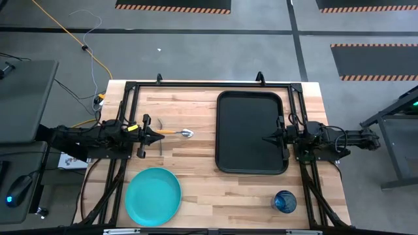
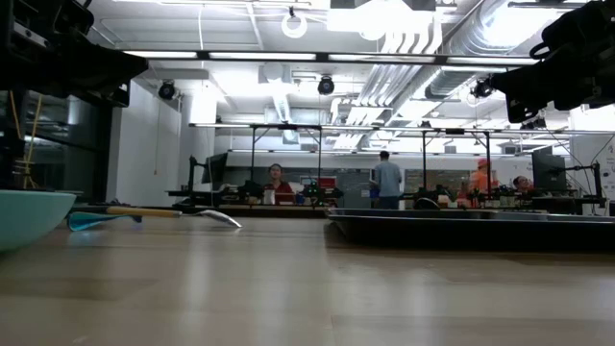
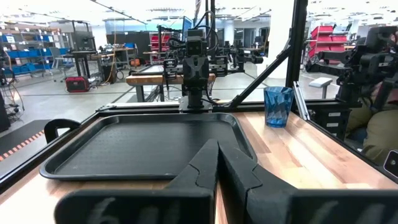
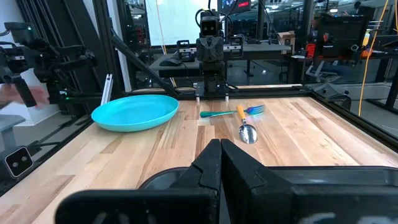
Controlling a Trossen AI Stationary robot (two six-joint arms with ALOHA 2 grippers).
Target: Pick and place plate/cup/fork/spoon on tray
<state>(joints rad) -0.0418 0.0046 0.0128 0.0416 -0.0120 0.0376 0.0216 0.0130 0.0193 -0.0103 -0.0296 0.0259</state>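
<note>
Plate: nearest the low camera, at the counter's near left corner; lies flat and untouched, apart from the other ware, so a rim grasp looks open from any side.
Left end effector: parked at the counter's left side, fingers together, empty; pointing across toward the tray, which reads as a rest pose, not a reach.
Fork: lies just in front of the left end effector, crossed by the spoon handle; teal handle in the right wrist view. Judged awkward: a pinch here may drag both utensils.
Spoon: orange handle toward the left end effector, silver bowl pointing at the tray; flat on the wood, well apart from the plate.
Tray: right of centre, nothing in it; set between the two arms, so either could reach it.
Cup: upright near the counter's near right corner, outside the tray, closer to the right arm.
Right end effector: over the tray's right rim, fingers together, holding nothing.
Progress: judged not begun; all four items are off the tray.
</note>
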